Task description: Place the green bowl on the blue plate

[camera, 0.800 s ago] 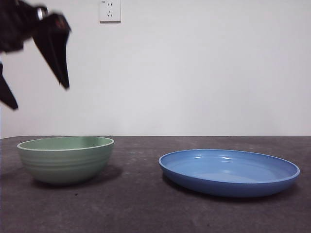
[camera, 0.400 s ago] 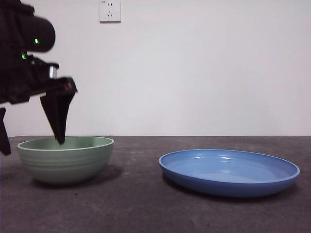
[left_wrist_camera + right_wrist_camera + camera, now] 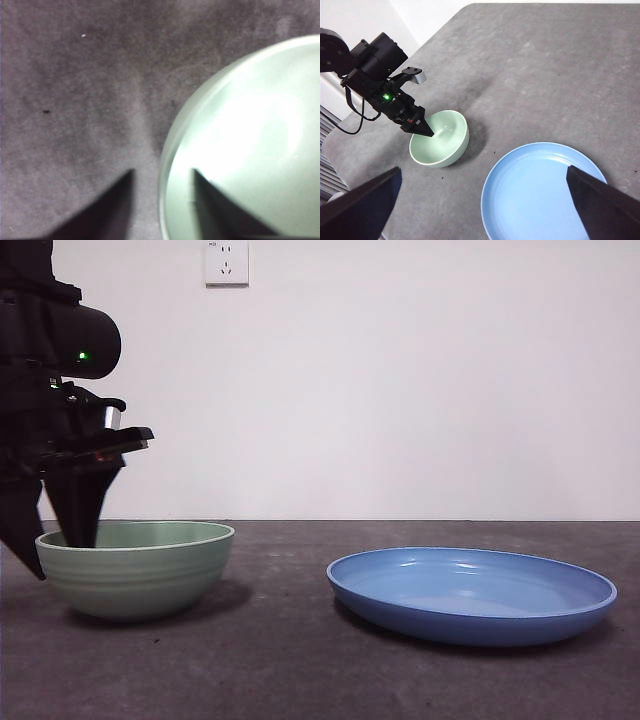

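Observation:
The green bowl stands on the dark table at the left; it also shows in the right wrist view. The blue plate lies to its right, apart from it and empty. My left gripper is down at the bowl's left rim, open, with one jaw inside the bowl and one outside. In the left wrist view the gripper straddles the bowl's rim. My right gripper is open and empty, high above the table and out of the front view.
A white wall socket sits high on the back wall. The dark grey table has its rounded left edge close behind the left arm.
My left gripper has come down from high at the left onto the bowl's left rim, one jaw now inside the bowl. Bowl and plate have not moved.

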Controlling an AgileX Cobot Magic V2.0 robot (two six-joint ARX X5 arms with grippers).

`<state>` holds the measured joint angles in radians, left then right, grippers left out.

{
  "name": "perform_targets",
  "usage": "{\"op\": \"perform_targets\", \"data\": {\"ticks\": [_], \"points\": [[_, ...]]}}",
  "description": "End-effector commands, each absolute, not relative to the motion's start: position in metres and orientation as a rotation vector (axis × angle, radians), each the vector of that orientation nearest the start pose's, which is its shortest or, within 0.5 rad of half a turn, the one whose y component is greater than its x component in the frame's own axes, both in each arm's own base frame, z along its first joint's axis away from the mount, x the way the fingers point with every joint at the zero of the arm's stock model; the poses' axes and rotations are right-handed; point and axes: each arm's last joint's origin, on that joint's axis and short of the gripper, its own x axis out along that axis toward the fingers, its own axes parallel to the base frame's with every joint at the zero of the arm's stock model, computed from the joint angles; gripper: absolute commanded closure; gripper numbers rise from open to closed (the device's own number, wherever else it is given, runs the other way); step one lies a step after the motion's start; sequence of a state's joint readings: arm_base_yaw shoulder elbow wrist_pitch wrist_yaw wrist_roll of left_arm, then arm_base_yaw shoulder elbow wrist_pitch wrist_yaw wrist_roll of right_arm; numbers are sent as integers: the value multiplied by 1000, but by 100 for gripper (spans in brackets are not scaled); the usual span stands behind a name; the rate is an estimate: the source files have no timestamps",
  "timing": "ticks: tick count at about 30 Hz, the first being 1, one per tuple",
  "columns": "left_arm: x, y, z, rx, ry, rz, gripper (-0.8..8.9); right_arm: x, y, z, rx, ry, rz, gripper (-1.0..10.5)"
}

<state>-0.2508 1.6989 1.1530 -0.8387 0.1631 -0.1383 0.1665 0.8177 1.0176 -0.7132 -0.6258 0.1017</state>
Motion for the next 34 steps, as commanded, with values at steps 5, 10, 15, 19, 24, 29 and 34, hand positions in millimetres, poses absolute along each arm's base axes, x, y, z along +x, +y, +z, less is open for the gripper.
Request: {"op": "perform_targets", "data": {"ticks": [5, 10, 15, 19, 24, 29, 34], "points": [[306, -84, 195, -32, 1407, -267, 782, 143, 42, 365, 200, 523, 760, 360], [308, -85, 202, -34, 1400, -267, 799, 143, 42, 365, 199, 519, 760, 360], [313, -100, 229, -40, 1372, -281, 799, 143, 42, 366, 197, 509, 761, 360], [314, -128, 257, -35, 1307, -334, 799, 143, 42, 366, 195, 503, 762, 360], [309, -175, 283, 4, 1219, -453, 799, 143, 42, 366, 195, 503, 762, 360], [312, -230, 292, 59, 1198, -558, 799, 143, 42, 366, 195, 503, 762, 360], [321, -277, 288, 135, 1242, -622, 799, 143, 42, 366, 195, 503, 762, 360]]}}
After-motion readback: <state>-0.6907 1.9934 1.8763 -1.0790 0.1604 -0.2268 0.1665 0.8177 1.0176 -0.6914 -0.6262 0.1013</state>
